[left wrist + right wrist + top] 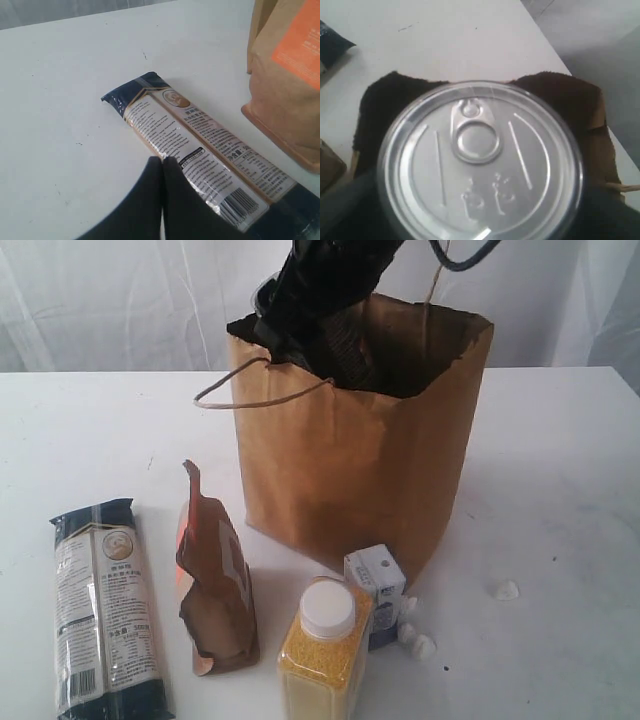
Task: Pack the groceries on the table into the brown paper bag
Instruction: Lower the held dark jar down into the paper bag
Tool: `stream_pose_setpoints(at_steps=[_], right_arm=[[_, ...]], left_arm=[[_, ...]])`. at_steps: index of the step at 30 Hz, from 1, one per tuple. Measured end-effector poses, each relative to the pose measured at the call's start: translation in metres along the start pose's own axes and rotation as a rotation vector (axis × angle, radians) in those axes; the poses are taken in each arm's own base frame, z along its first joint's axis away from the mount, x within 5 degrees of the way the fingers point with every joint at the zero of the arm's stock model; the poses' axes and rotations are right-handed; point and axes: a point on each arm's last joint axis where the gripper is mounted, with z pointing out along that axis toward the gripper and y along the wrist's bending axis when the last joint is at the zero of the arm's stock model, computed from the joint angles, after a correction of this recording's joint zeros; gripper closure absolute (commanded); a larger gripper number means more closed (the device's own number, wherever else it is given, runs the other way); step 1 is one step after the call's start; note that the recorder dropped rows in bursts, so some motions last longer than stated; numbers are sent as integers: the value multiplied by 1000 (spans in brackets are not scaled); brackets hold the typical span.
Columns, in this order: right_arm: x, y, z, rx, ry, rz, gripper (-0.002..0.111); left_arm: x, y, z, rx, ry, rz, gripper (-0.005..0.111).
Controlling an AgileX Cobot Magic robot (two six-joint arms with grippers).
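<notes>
On the far middle of the table we see the paper bag standing upright with its mouth open, and one cord handle hangs over its left front edge. Our right gripper reaches down from above into that mouth. From the right wrist view the can fills most of the picture, its pull-tab lid facing the camera. It hangs partly in the dark opening of the bag, whose brown rim shows around it. Dark fingers show at either side of the can, so we read the right jaws as spread wide and clasped around it. The can sits between them, partly inside the bag's mouth.

At the near left the noodle packet lies flat, its length running near to far. Just right of it the pouch stands crumpled and leaning. Further right the bottle stands upright with its white cap on. The carton stands just behind it to the right, close to the bag's near corner. White crumbs lie beside the carton.

From the left wrist view our left gripper is short of the noodle packet. Its two dark fingers are pressed together with no gap, clenched on nothing. The packet lies lower down and beyond the fingertips, not between them. The tips do not touch the wrapper. The pouch stands just beside the packet.
</notes>
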Motion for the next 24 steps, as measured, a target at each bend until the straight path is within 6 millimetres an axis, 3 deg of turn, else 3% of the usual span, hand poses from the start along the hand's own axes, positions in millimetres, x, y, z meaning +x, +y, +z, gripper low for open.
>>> stream_pose_setpoints(at_steps=[8,17,24], right_arm=[[-7,0,-14,-21,-57,81,108],[-4,-6,-15,-27,-60,177,108],[-5,-10,-31,-27,-91,214,108]], left_arm=[[0,0,0,0,0,0,107],[0,0,0,0,0,0,107],[0,0,0,0,0,0,107]])
